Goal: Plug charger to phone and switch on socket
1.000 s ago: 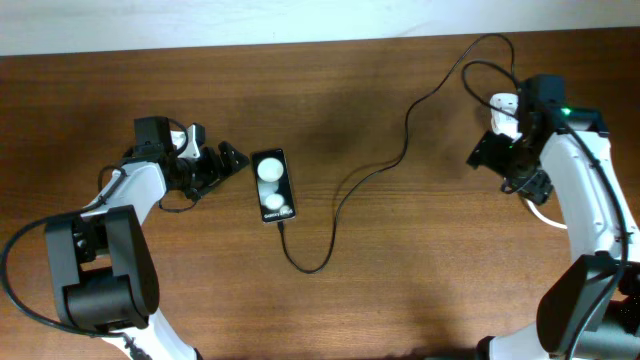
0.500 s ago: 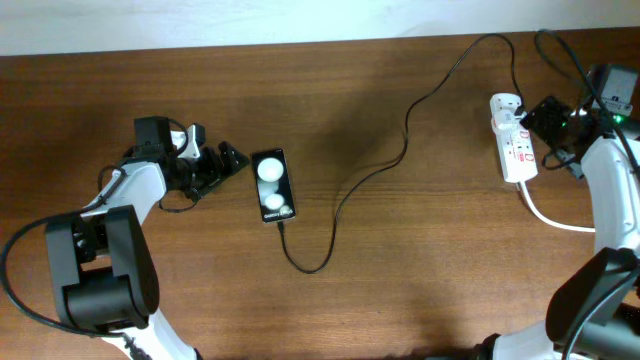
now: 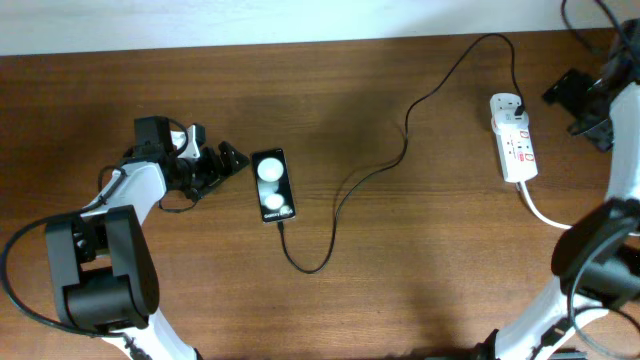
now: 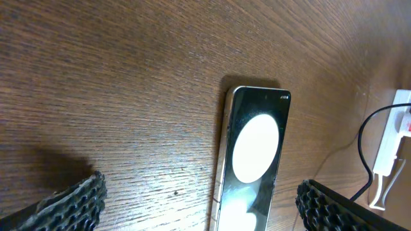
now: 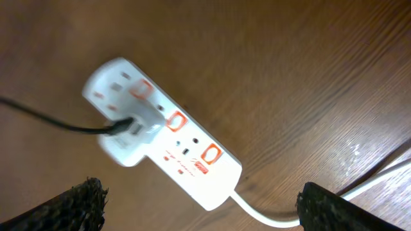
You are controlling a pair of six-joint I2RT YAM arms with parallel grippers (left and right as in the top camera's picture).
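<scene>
1. Charger (image 3: 405, 135): a thin black cable on the wooden table (image 3: 150, 60). It runs from the plug at the far end of the socket (image 3: 513, 150), sweeps across the middle of the table and loops back to the near short edge of the phone (image 3: 273, 186). You cannot tell from above whether its tip is seated in the phone.
2. Phone: lies flat, screen up, just beside the left gripper (image 3: 222, 168) on its inner side. It is not touching either finger.
3. Socket: lies flat on your right. The right gripper (image 3: 583, 108) is held off to its outer side and apart from it.
4. The left wrist view adds the phone (image 4: 253, 160) close up. It lies in the gap ahead of the left gripper (image 4: 205, 212), and its far end shows. The socket (image 4: 392, 154) is small at the edge.
5. The right wrist view adds the socket (image 5: 160, 147) face. It shows red-ringed switches, a pale plug with the charger (image 5: 51, 122) leaving it, and the white cord (image 5: 270, 219) trailing off. The switch positions are not readable.
6. The left jaws are spread wide, with nothing held or touched.
7. The right gripper (image 5: 205, 212) has its jaws spread wide and empty, and the socket lies between the tips but beyond them.
</scene>
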